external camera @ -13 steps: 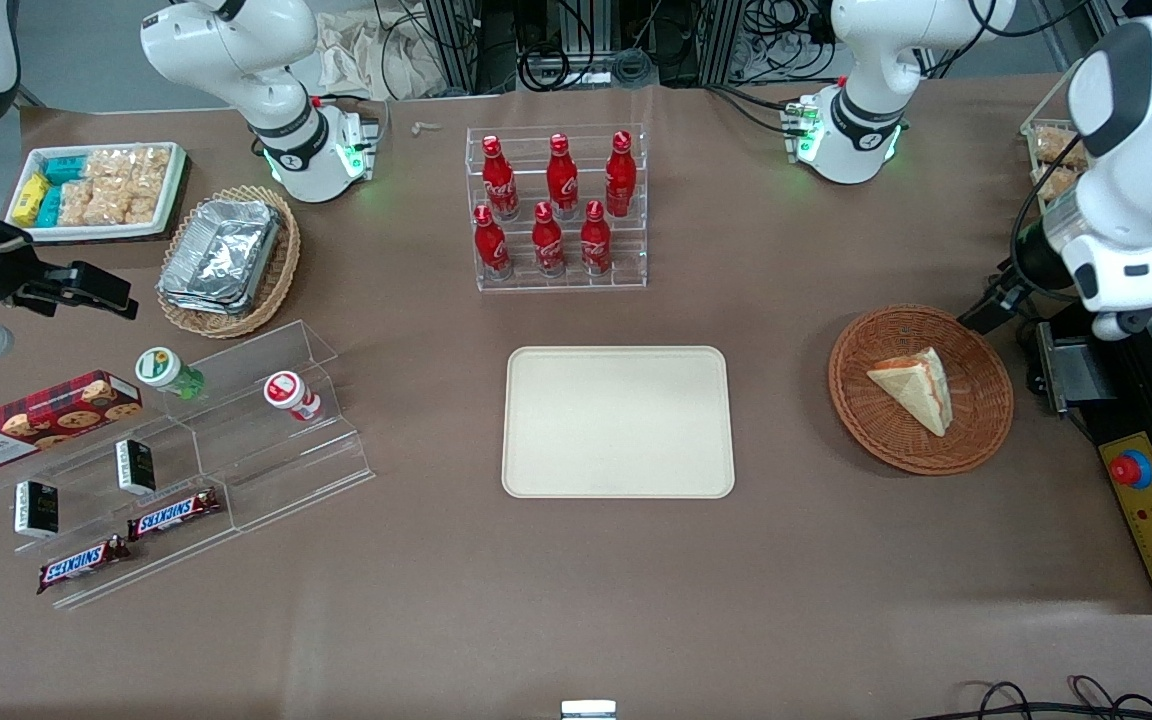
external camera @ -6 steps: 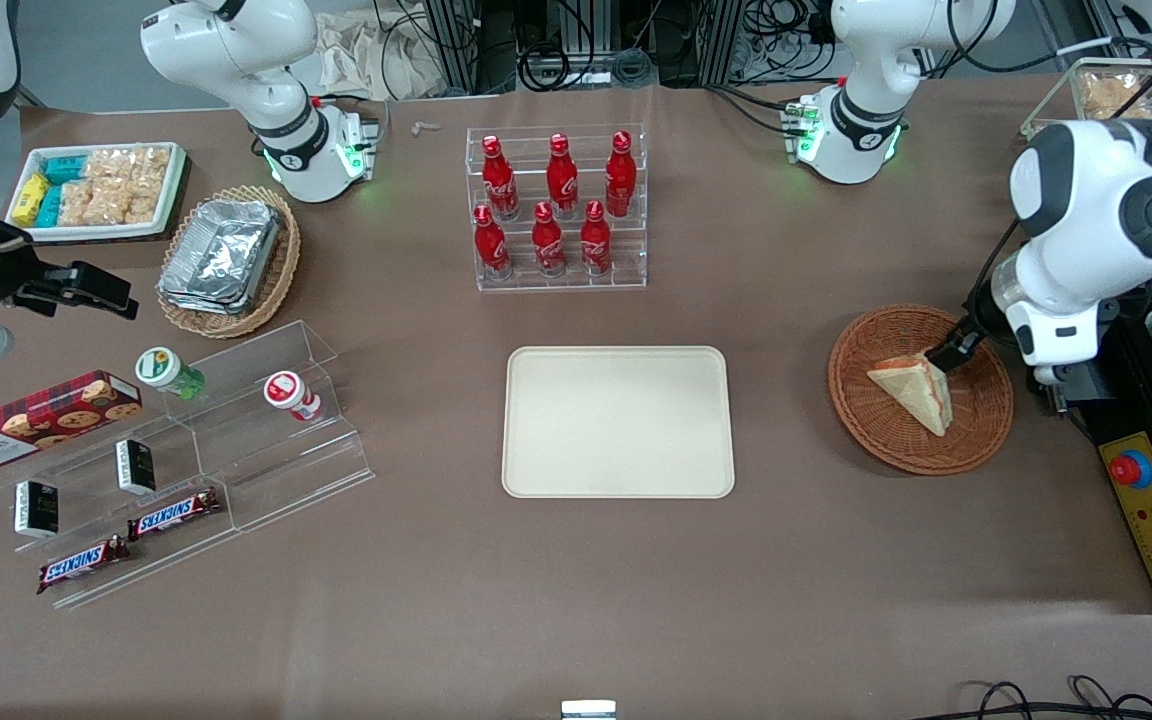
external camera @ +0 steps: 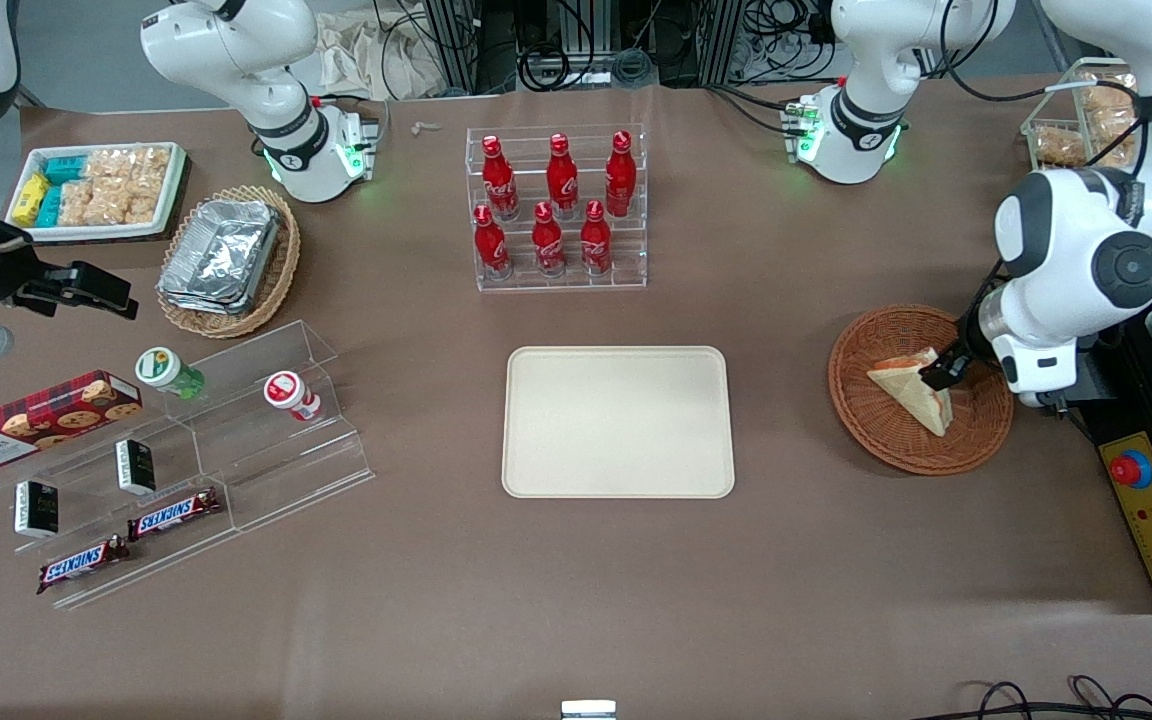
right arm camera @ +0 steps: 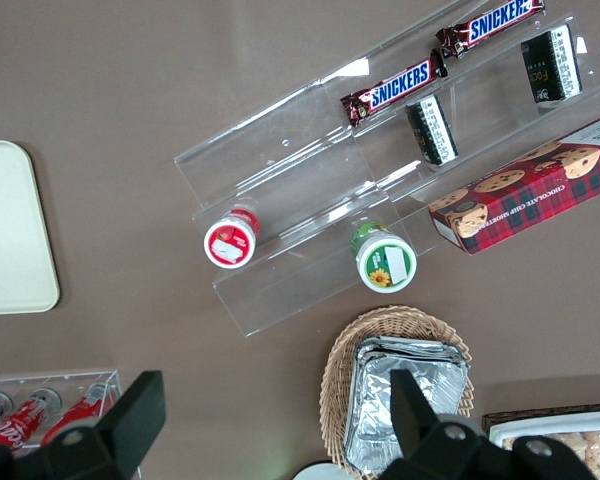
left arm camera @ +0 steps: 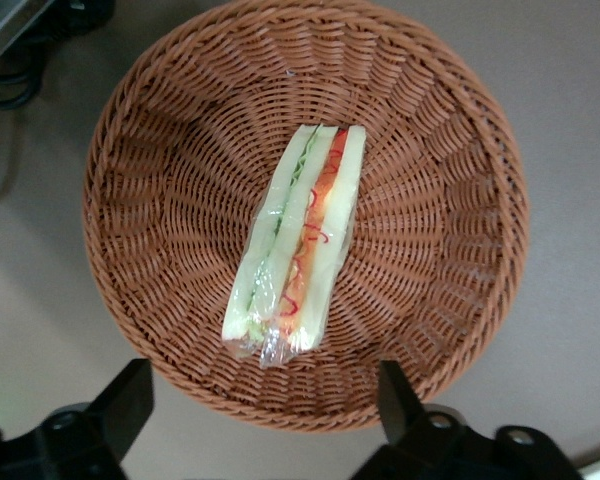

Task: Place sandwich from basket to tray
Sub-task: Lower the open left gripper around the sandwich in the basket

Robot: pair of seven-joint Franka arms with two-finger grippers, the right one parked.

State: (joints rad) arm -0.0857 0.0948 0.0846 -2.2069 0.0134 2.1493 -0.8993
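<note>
The sandwich (external camera: 908, 388), a pale bread wedge in clear wrap with a red and green filling edge (left arm camera: 298, 235), lies in the round reddish-brown wicker basket (external camera: 886, 440) toward the working arm's end of the table. My left gripper (external camera: 941, 372) hangs open well above the sandwich's thick end. Its two black fingers (left arm camera: 128, 398) stand wide apart over the basket, holding nothing. The cream tray (external camera: 619, 421) lies bare at the table's middle, well apart from the basket.
An acrylic rack of red bottles (external camera: 556, 210) stands farther from the camera than the tray. A control box with a red button (external camera: 1151, 510) sits beside the basket. A stepped acrylic shelf of snacks (external camera: 186, 470) and a tan foil-filled basket (external camera: 226, 260) lie toward the parked arm's end.
The left arm has swung in and come down over the basket, bringing the open gripper closer to the sandwich. The sandwich and basket have not moved.
</note>
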